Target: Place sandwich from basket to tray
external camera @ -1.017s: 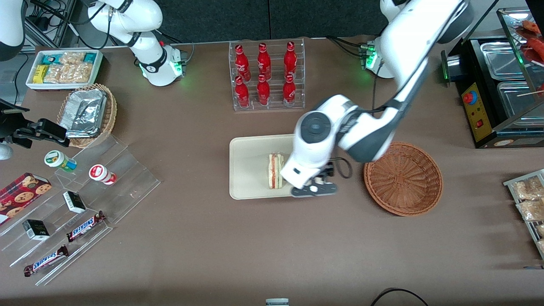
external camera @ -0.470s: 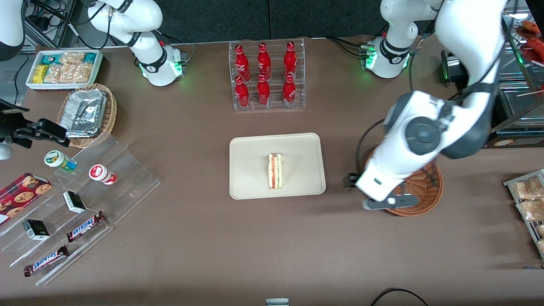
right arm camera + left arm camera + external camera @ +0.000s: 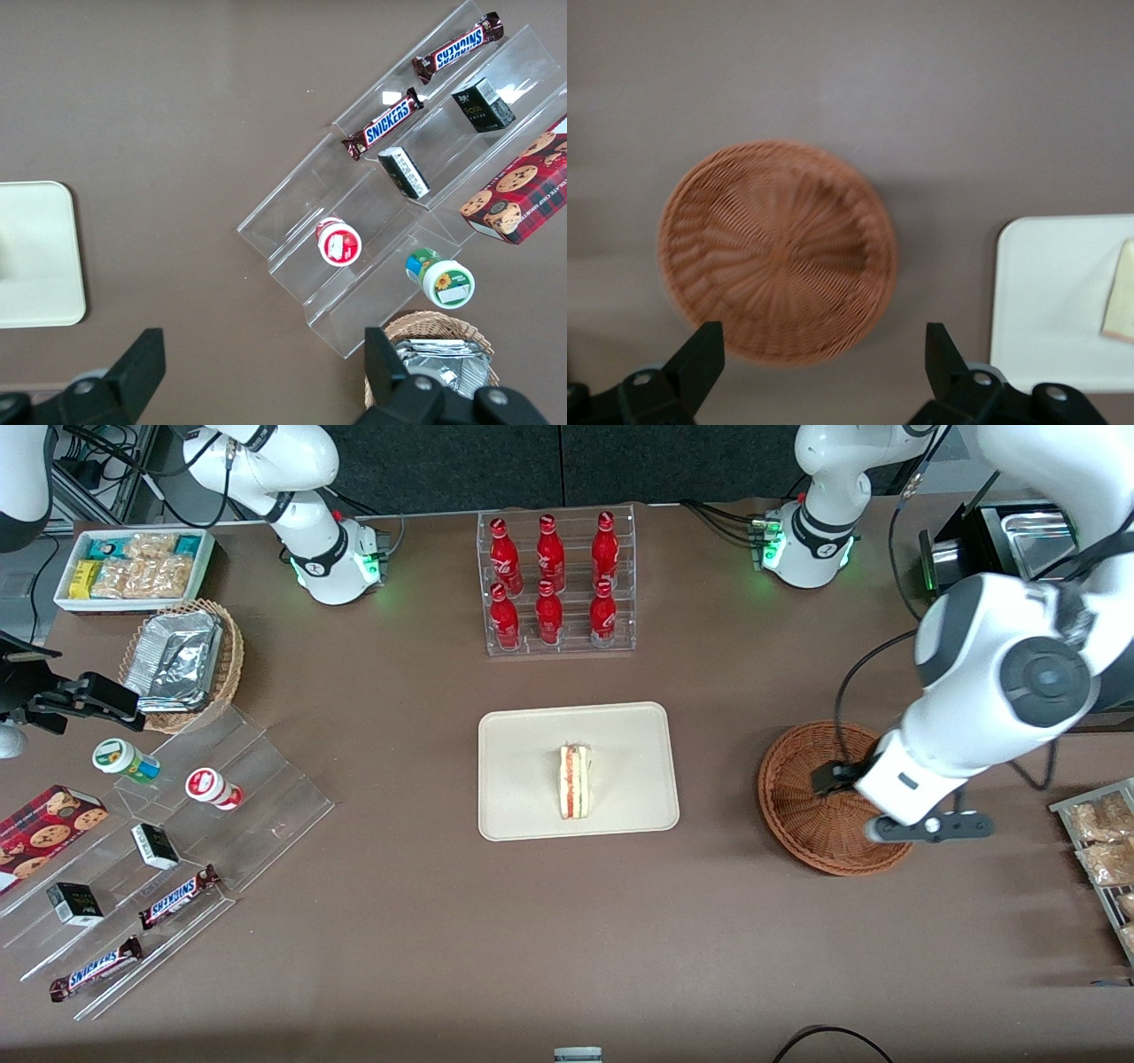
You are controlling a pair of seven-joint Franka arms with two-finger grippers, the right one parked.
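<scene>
The sandwich (image 3: 574, 781), a pale wedge with red and green filling, lies on the cream tray (image 3: 523, 779) in the middle of the table. The reddish-brown wicker basket (image 3: 797, 815) stands empty beside the tray, toward the working arm's end. My left gripper (image 3: 873, 815) hangs above the basket's edge, away from the tray. In the left wrist view the gripper (image 3: 821, 341) is open and empty, with the basket (image 3: 778, 252), the tray (image 3: 1045, 301) and a corner of the sandwich (image 3: 1121, 305) below it.
A clear rack of red bottles (image 3: 555, 583) stands farther from the front camera than the tray. A stepped acrylic shelf (image 3: 168, 841) with candy bars, a foil-lined basket (image 3: 182, 662) and a white snack bin (image 3: 133, 567) lie toward the parked arm's end. A black warmer (image 3: 1019, 602) and bagged snacks (image 3: 1103, 850) lie toward the working arm's end.
My left gripper has left the sandwich on the tray and swung away over the basket toward the working arm's end. The sandwich and tray have not moved.
</scene>
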